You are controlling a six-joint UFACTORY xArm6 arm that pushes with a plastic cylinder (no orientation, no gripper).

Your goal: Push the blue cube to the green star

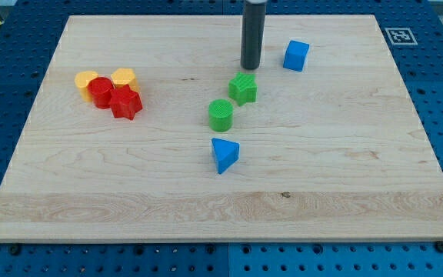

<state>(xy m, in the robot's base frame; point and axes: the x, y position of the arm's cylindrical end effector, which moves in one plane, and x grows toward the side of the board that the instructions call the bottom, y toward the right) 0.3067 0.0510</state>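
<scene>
The blue cube [296, 55] sits near the board's top, right of centre. The green star [243, 88] lies lower and to the left of it, a short gap apart. My tip [250, 67] comes down from the view's top and ends just above the green star, to the left of the blue cube and not touching either.
A green cylinder [221, 114] sits just below-left of the star, and a blue triangular block [224, 154] below that. At the left, two yellow blocks [88, 78] [123, 77], a red cylinder [101, 91] and a red star [127, 102] cluster together. The wooden board [344, 200] rests on a blue pegboard.
</scene>
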